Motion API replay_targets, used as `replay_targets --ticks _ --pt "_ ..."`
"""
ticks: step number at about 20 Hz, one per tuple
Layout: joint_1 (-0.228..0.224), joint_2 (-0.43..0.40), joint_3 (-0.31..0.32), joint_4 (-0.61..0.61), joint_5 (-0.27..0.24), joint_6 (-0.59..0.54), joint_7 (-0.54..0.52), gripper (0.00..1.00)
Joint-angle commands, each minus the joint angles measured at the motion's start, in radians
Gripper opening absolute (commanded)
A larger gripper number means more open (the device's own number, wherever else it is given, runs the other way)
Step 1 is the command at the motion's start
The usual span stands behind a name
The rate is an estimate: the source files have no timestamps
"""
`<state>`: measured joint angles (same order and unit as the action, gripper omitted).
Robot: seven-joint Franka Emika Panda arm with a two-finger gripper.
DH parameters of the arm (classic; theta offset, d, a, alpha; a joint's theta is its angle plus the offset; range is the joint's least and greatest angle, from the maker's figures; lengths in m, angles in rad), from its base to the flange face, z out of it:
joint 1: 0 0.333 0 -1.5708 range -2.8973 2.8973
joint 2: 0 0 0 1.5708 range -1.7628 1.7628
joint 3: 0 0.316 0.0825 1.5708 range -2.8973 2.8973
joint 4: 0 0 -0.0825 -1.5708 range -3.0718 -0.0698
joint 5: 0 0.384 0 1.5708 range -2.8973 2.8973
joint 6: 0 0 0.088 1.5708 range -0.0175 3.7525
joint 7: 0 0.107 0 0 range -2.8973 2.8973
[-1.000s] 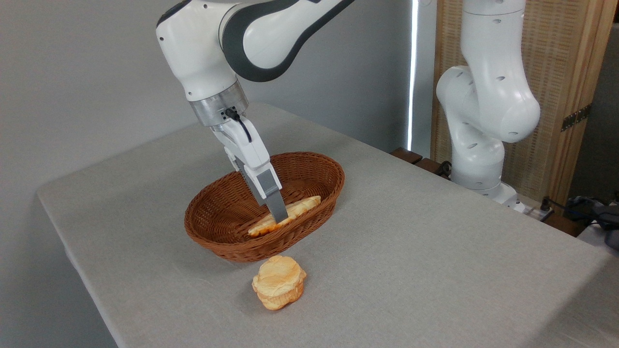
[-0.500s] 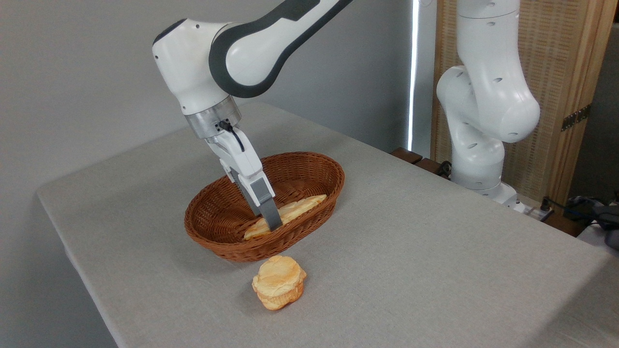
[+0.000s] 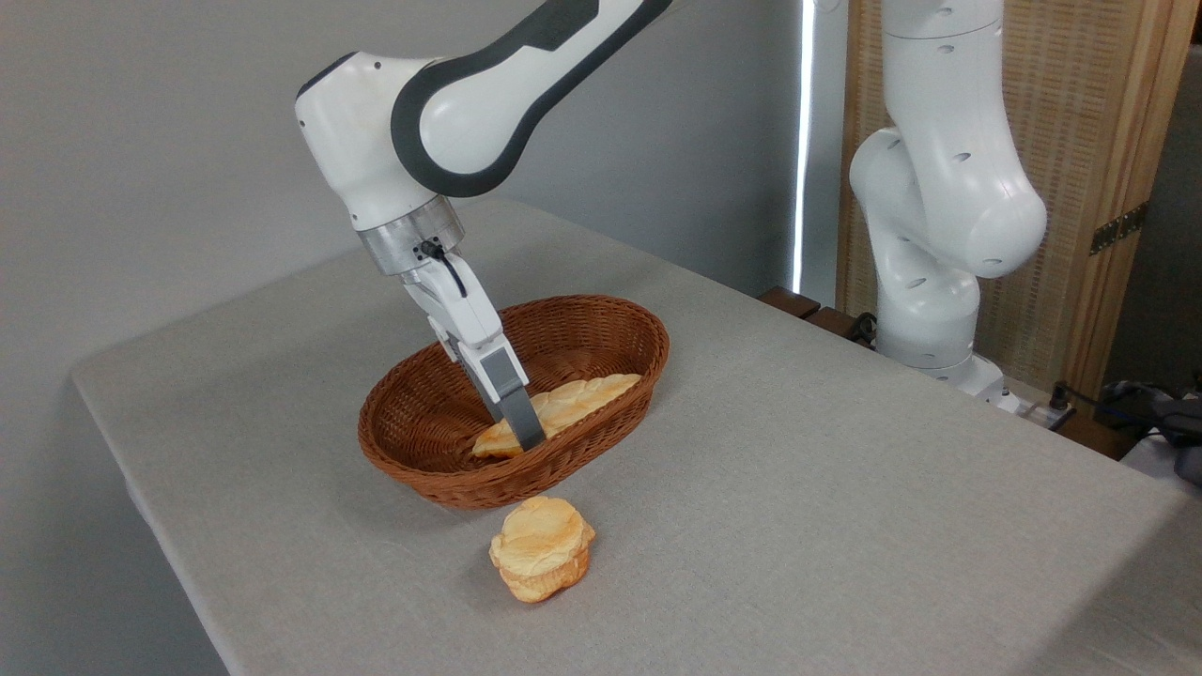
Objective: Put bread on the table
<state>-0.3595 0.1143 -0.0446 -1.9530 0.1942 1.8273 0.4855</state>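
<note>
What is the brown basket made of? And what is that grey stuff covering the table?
The basket looks like woven wicker or rattan: thin brown strands criss-cross its walls, with a faint sheen that suggests varnish, though it might be plastic imitation. The table is covered in what seems to be matte grey-beige cloth: a fine weave grain shows and it curves softly over the edges.

The gripper (image 3: pixel 529 437) showed grey fingers under a white body. Right beneath it the bread (image 3: pixel 563 406) was golden with toasted orange edges, and around it the basket (image 3: pixel 423 413) was brown woven wicker. Below, the bun (image 3: pixel 542 560) was pale gold on a grey-beige table (image 3: pixel 798 469).
</note>
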Motion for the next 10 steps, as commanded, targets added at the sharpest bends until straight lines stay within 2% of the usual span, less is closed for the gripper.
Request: replay_targets --ticks 1,10 --pt "-0.006 -0.005 0.003 -0.004 0.010 0.015 -0.015 0.14" --pt "-0.006 -0.011 0.005 0.000 0.008 0.015 -0.013 0.14"
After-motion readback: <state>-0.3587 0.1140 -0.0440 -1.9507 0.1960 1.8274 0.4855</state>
